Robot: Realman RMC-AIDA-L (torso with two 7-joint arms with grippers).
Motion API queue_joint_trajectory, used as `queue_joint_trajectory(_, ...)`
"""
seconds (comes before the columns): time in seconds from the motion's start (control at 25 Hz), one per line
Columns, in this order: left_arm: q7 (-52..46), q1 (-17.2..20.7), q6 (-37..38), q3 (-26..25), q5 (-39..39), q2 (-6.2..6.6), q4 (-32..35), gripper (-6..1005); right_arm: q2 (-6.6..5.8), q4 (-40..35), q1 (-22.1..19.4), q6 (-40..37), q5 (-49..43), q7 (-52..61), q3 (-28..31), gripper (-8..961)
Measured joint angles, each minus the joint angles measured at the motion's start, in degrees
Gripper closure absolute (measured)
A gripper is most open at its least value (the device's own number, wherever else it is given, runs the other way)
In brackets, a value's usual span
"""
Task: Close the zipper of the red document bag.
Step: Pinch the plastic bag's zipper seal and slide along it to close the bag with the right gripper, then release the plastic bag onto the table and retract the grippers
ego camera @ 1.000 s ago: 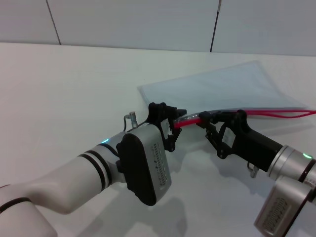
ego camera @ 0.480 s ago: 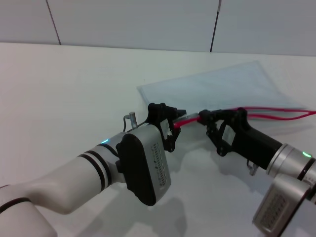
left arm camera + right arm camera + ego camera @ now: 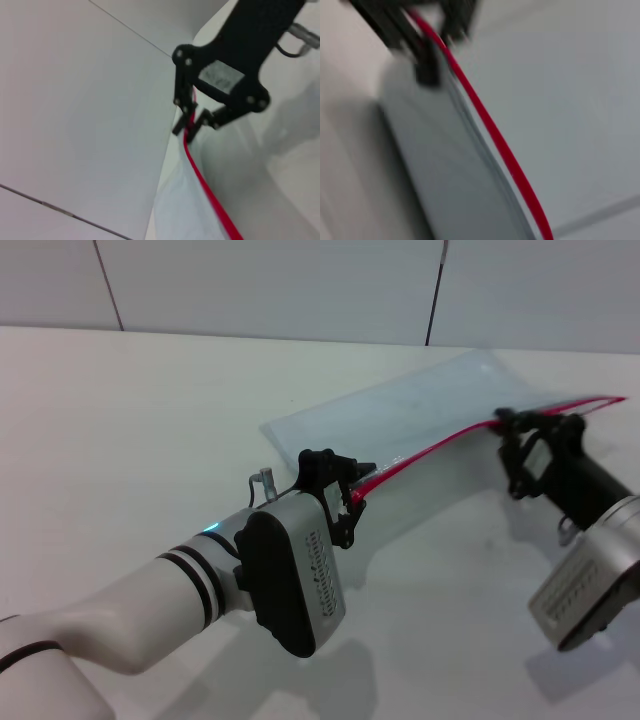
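The red document bag (image 3: 400, 410) lies on the white table with its zip edge raised and pulled taut. My left gripper (image 3: 355, 490) is shut on the near left end of that edge. The zipper (image 3: 430, 448) runs as one red line from there to my right gripper (image 3: 510, 426), which is shut on it about midway along. Past the right gripper the strip splits into two strands (image 3: 590, 402). In the left wrist view the right gripper (image 3: 191, 125) pinches the zipper (image 3: 207, 195). In the right wrist view the left gripper (image 3: 432, 45) holds the zipper (image 3: 495, 135). The slider is hidden.
A bare white table (image 3: 150, 420) spreads to the left and front of the bag. A grey panelled wall (image 3: 270, 280) stands behind the table's back edge. The left forearm (image 3: 200, 590) lies low across the front left.
My right gripper has slid along the zipper from beside the left gripper to about the middle. The red strip behind it has gone from two strands to one. The left gripper stayed put.
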Motion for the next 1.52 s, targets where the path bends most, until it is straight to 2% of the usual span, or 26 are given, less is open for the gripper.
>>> queue_joint_trajectory(0.16, 0.0, 0.0, 0.0, 0.0, 0.0, 0.00, 0.0, 944, 0.01, -0.2, -0.5, 2.1, 0.0, -0.6, 7.8, 879)
queue_joint_trajectory(0.4, 0.0, 0.0, 0.0, 0.0, 0.0, 0.00, 0.0, 945, 0.01, -0.5, -0.9, 4.3, 0.0, -0.7, 16.4, 878)
queue_joint_trajectory(0.64, 0.0, -0.1, 0.0, 0.0, 0.0, 0.00, -0.1, 944, 0.01, -0.5, -0.8, 5.0, 2.2, -0.7, 19.5, 879)
queue_joint_trajectory(0.96, 0.0, -0.1, 0.0, 0.1, 0.0, 0.01, -0.2, 945, 0.15, -0.1, -1.0, 2.1, 7.1, -1.2, 19.9, 746)
queue_joint_trajectory(1.2, -0.4, -0.5, -0.9, 0.2, -0.5, -0.06, -1.2, 942, 0.42, 2.0, -2.6, -3.9, 8.5, -0.9, 19.6, 516)
queue_joint_trajectory(1.36, -0.6, -0.7, -5.2, 0.2, -3.8, -0.09, -2.5, 936, 0.45, 4.0, -3.9, -7.8, 8.5, -0.4, 19.5, 428)
queue_joint_trajectory(1.52, -0.6, -0.7, -10.9, 0.8, -7.2, -0.07, -4.0, 832, 0.45, 5.5, -4.7, -10.5, 8.5, 1.8, 19.3, 340)
